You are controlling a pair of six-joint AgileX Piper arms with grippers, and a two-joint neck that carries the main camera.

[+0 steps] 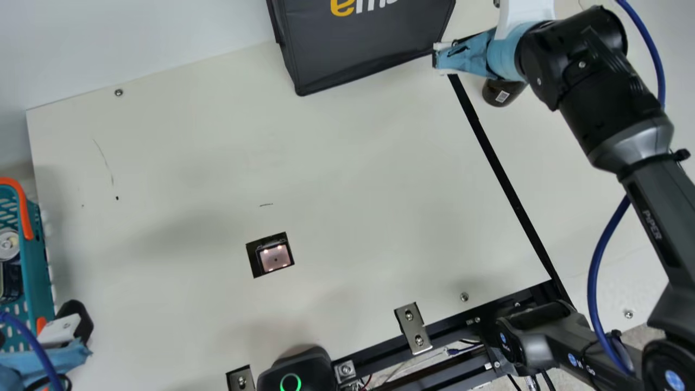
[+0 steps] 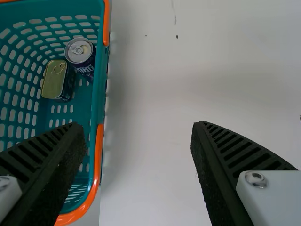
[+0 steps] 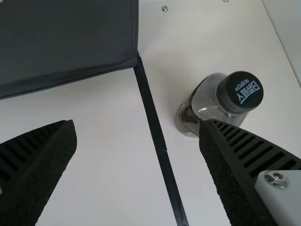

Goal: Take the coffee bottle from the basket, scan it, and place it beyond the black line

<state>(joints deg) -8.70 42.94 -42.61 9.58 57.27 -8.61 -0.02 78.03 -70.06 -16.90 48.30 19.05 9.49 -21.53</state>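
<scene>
My right gripper (image 1: 438, 58) is over the far end of the black line (image 1: 505, 179), near the coffee bottle (image 1: 500, 93), which stands on the line's right side. In the right wrist view the coffee bottle (image 3: 214, 103) is upright beyond the black line (image 3: 157, 136), and my right gripper (image 3: 136, 136) has its fingers wide apart with nothing between them. My left gripper (image 1: 76, 331) is beside the basket (image 1: 40, 271) at the left. In the left wrist view, the basket's (image 2: 99, 94) edge and bare table lie between the spread fingers of my left gripper (image 2: 136, 136).
A can (image 2: 80, 52) and a flat tin (image 2: 55, 80) lie in the basket. A dark bag (image 1: 364, 49) stands at the far side, left of the line. The scanner window (image 1: 275, 257) is set in the table, and metal brackets (image 1: 412, 328) sit at the near edge.
</scene>
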